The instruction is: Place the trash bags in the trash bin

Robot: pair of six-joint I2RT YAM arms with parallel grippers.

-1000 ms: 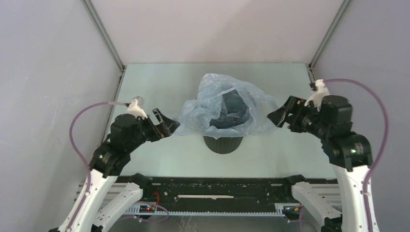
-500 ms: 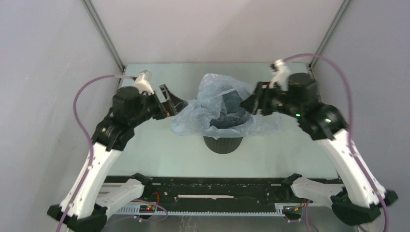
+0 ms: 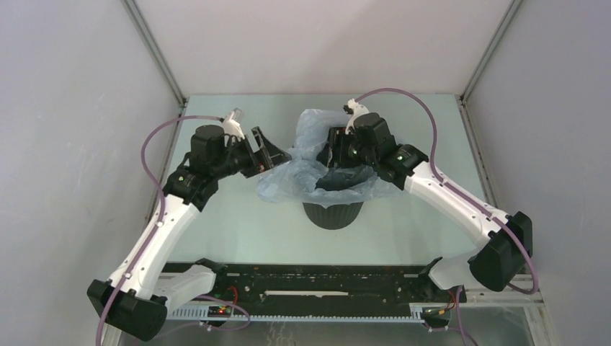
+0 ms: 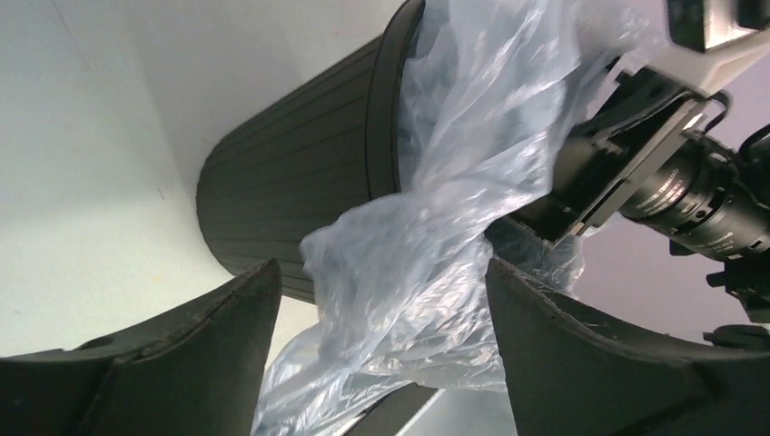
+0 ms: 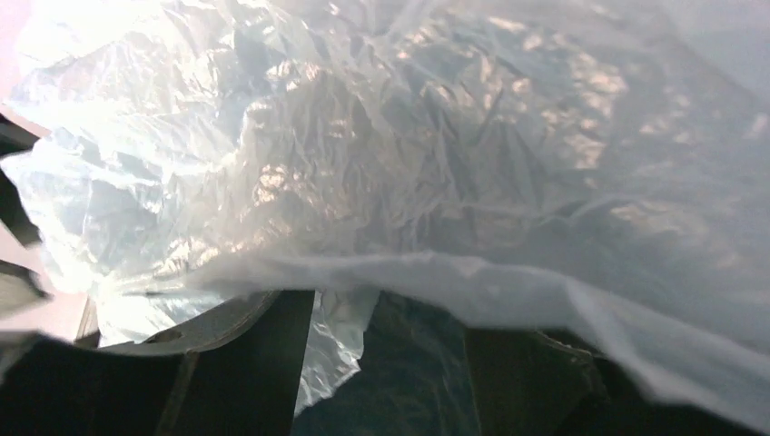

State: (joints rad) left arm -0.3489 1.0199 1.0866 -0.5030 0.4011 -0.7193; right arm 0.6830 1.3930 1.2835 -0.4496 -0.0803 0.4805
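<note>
holds right claw [image 3: 333, 154] over mouth of trash bin [image 3: 332, 215] on counter [image 3: 238, 231], apparently to press half-in trash bag [image 3: 287, 180] down, grip unreadable under film, left claw [image 4: 380, 272] spread wide, empty, beside film spilling over left rim, ready to tuck it in.

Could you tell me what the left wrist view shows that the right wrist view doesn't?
Left wrist only: the outer wall of the black round ribbed plastic bin, the pale table and the right arm. Right wrist only: crumpled folds close up, nearly filling the frame. Both: the thin translucent pale blue plastic bag, with the left gripper and the right gripper open at the bottom edges.
</note>
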